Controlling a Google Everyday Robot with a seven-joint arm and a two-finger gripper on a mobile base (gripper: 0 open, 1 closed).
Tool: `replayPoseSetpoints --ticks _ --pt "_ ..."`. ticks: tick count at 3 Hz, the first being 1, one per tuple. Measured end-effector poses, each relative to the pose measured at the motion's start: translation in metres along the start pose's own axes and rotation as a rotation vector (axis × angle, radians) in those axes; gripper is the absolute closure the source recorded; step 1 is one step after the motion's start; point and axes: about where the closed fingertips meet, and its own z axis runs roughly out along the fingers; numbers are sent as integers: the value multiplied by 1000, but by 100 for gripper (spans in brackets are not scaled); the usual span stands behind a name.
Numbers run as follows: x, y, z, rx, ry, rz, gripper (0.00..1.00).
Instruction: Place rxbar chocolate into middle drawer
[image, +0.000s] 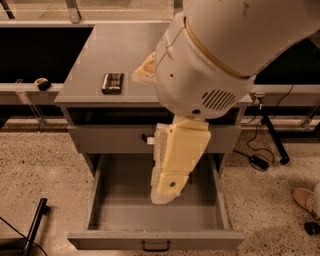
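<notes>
Cream tool (166, 191) above open middle drawer (205, 239)

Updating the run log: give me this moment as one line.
gripper: over open middle drawer | rxbar chocolate: on cabinet top, not grasped | drawer: nothing visible inside

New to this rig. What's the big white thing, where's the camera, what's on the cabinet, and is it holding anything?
The big white shape is the robot's arm, the only one it has, very close to the camera. The cream piece hanging from it is the gripper, which hangs over the open lower drawer. There is only one camera view, looking down at a grey cabinet from its front. Where the camera is mounted isn't on record. A small black wrapped bar lies on the cabinet top, left of the arm and untouched. The upper drawer is shut. I see nothing held in the gripper.
</notes>
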Motion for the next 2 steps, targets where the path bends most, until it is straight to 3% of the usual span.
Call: replayPoseSetpoints --ticks 2 --pt "-1 0 0 0 0 -1 0"
